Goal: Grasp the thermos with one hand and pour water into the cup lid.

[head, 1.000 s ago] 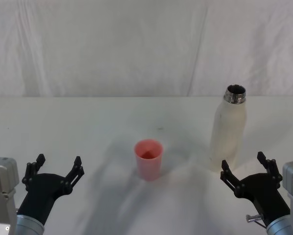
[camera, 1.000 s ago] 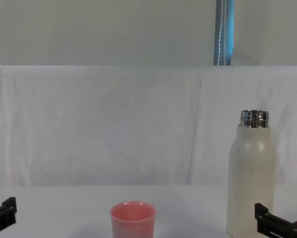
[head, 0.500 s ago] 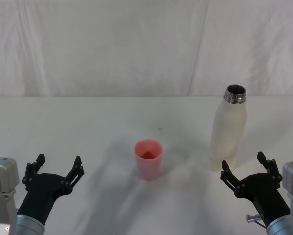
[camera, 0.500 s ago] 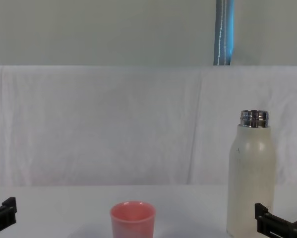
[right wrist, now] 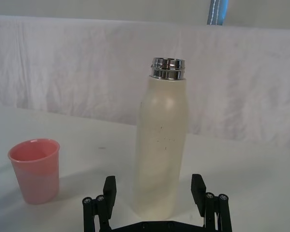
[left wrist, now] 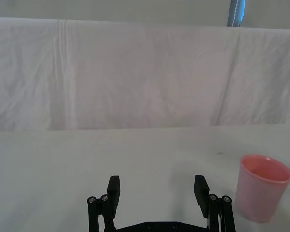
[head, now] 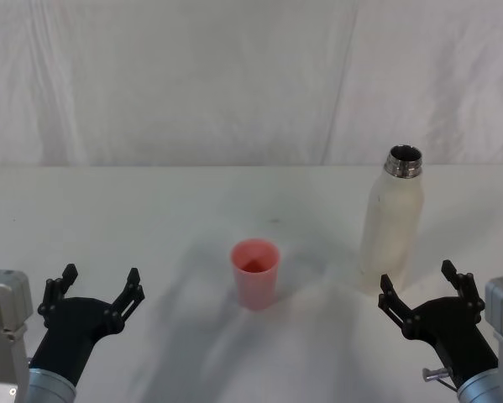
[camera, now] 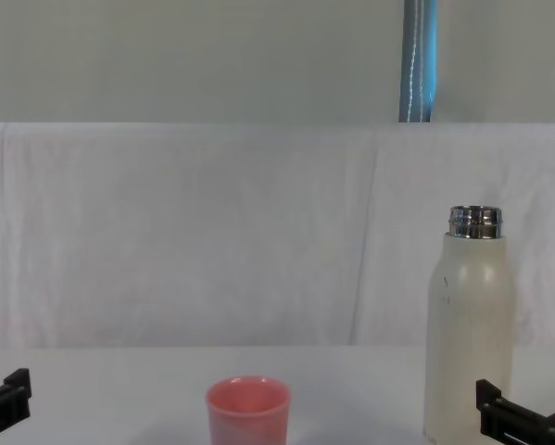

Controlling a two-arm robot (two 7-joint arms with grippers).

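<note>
we have nothing done yet: our right tool gapes wide just short of the upright thermos, the cup lid sits mid-desk unfilled, and our left tool idles wide at the near left edge.

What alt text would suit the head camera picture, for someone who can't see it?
A tall cream-white bottle with an open steel neck stands right of a small pink plastic cup on a white table. Two black robot hands, left and right, wait open near the front edge.
</note>
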